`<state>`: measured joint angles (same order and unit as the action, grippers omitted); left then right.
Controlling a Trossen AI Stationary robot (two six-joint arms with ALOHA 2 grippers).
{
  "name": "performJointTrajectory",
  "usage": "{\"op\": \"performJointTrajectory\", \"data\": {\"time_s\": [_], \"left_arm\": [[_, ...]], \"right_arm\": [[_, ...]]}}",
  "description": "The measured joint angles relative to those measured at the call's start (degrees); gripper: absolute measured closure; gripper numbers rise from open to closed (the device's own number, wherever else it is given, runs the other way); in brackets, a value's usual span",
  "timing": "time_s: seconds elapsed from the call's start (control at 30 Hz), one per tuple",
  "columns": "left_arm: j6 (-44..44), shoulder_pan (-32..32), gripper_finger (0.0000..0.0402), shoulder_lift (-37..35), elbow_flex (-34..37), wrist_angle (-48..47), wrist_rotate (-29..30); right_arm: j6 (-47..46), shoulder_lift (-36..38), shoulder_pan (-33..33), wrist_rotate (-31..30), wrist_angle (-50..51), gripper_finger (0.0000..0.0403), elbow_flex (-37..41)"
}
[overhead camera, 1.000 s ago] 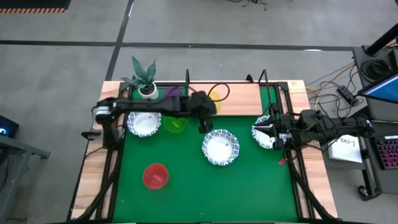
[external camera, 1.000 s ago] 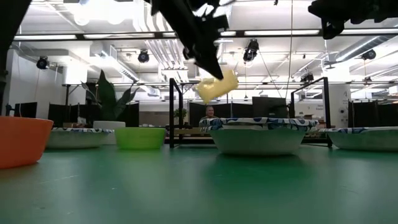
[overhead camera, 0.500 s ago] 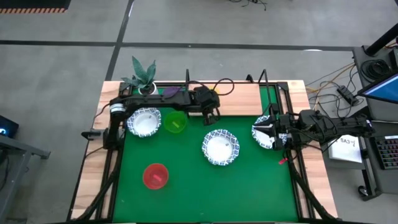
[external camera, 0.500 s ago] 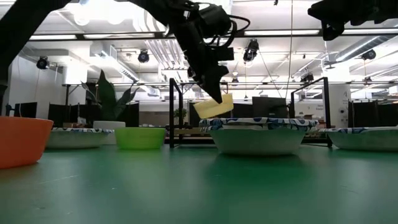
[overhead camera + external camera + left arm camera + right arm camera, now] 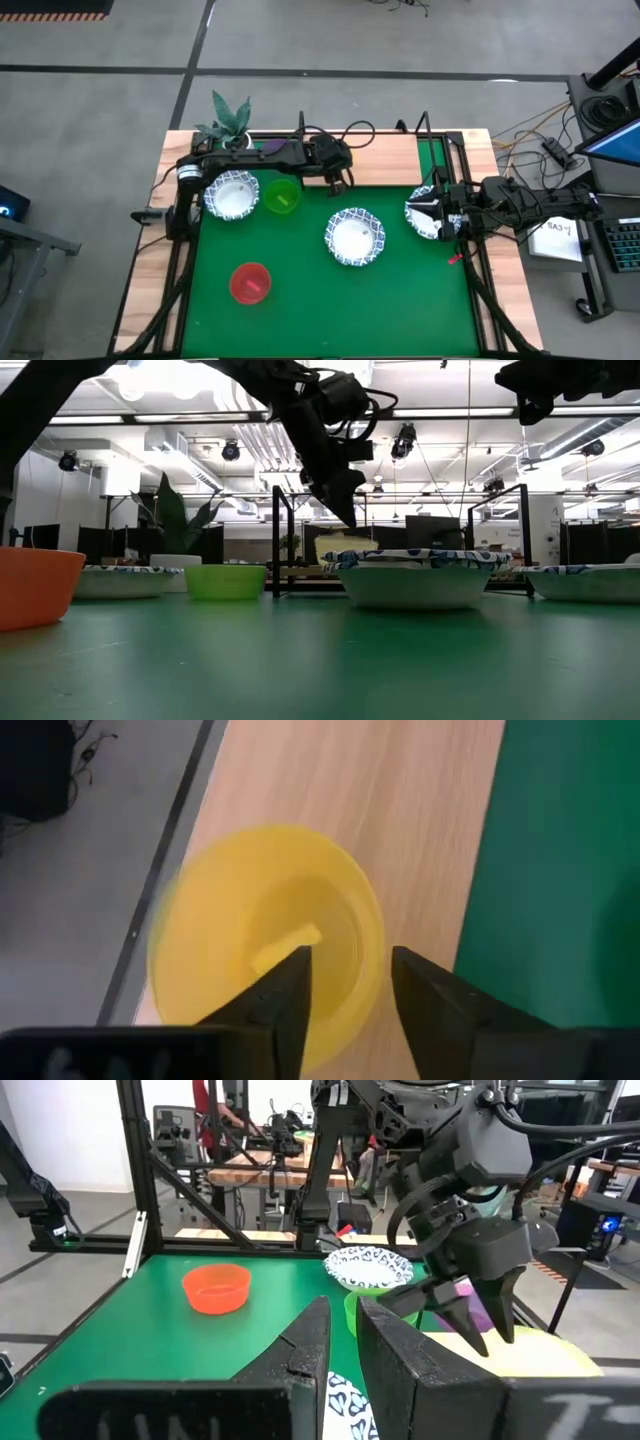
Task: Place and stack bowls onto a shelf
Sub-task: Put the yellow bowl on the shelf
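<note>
From left to right we see the plant, the left hand spread open above the yellow bowl on the shelf, and the right hand, seemingly near-closed, over a white bowl.

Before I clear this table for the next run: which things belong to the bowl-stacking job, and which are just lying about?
Job:
yellow bowl, on the wooden shelf below the open left tool
purple bowl
green bowl
red bowl
three patterned white bowls

Lying about:
potted plant
green mat
</note>
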<state>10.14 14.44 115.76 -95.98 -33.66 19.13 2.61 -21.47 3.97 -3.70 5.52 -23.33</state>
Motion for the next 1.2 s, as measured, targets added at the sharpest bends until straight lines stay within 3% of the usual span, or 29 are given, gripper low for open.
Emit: {"op": "performJointTrajectory", "data": {"time_s": [0.13, 0.37, 0.7, 0.97, 1.2], "left_arm": [[-2.78, -0.63, 0.0259, -1.46, 0.0, -4.03, 0.04], [-5.14, -5.2, 0.0265, -7.42, 0.07, -10.22, -0.13], [-10.45, -13.36, 0.028, -14.32, 2.84, -17.67, -0.1], [-15.64, -18.76, 0.0281, -21.38, 15.54, -12.41, -0.1], [-19.0, -22.01, 0.0281, -31.93, 30.32, 5.37, -0.02]], "right_arm": [[-0.26, 0.0, 0.0, 0.02, 0.02, 0.036, 0.0], [-1.92, -0.09, 0.0, -0.94, 0.04, 0.036, 0.18], [-12.25, -0.33, 0.0, -3.88, -1.09, 0.036, 2.33], [-19.08, -4.78, 0.0, -4.76, -13.94, 0.036, 9.05], [-18.44, -13.56, 0.0, -5.47, -23.41, 0.036, 7.1]]}}
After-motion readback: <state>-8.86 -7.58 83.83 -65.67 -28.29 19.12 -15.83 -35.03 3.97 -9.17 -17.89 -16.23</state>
